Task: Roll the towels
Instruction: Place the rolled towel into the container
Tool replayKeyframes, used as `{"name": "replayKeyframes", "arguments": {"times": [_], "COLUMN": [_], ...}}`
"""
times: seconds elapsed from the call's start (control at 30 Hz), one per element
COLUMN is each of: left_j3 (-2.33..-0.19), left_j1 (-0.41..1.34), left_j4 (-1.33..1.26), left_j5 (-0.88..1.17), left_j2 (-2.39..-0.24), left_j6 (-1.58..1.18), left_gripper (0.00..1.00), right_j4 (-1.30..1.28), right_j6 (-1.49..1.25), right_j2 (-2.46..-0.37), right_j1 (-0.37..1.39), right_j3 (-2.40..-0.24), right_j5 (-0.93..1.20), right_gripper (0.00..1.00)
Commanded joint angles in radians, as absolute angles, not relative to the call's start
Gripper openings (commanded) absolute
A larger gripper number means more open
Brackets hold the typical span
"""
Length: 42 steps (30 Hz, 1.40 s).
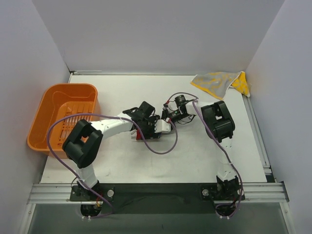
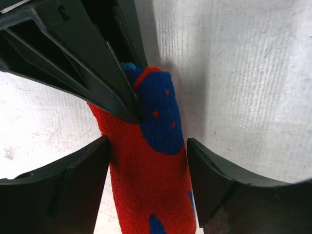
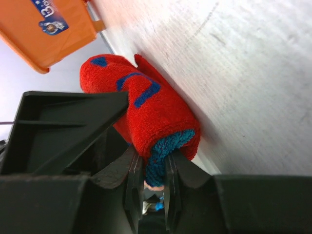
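Note:
The red and turquoise towel (image 2: 146,185) lies rolled into a tight tube on the table; in the top view only a bit of red (image 1: 139,135) shows under the two wrists. My left gripper (image 2: 148,146) is open and straddles the roll, a finger close on each side. My right gripper (image 3: 152,165) is shut on the turquoise inner end sticking out of the roll (image 3: 156,112). Both grippers meet at mid-table: the left gripper (image 1: 142,130) and the right gripper (image 1: 155,129). The yellow towel (image 1: 219,83) lies crumpled and unrolled at the back right corner.
An orange plastic tub (image 1: 63,114) stands at the left edge of the table and also shows in the right wrist view (image 3: 48,29). White walls close in the back and sides. Purple cables loop over the table near both arms.

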State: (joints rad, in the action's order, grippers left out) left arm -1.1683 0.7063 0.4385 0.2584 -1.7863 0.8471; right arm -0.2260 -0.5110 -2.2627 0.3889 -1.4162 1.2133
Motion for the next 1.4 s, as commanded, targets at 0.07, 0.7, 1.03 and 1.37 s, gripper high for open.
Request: {"name": "replayKeyframes", "arguments": {"times": [0.07, 0.7, 1.03, 1.37], "left_j3": [-1.138, -1.374, -1.713, -1.870], "left_j1": [0.713, 0.638, 0.417, 0.023], "left_j4": [0.403, 0.705, 0.891, 0.940], "left_j5": [0.226, 0.351, 0.547, 0.623], "left_j2": [-1.824, -1.927, -1.833, -1.686], "left_j6": [0.936, 0.681, 0.278, 0.190], "left_gripper": [0.69, 0.08, 0.00, 0.00], "right_j4": [-0.270, -0.279, -0.690, -0.825], "right_j6": [-0.563, -0.580, -0.124, 0.092], "right_j2": [-2.287, -2.177, -2.082, -1.991], "right_j1": [0.382, 0.278, 0.098, 0.023], "right_j3": [-1.450, -1.491, -1.585, -1.542], "right_j5": [1.285, 1.335, 1.033, 0.931], "right_gripper": [0.00, 0.97, 1.00, 1.00]}}
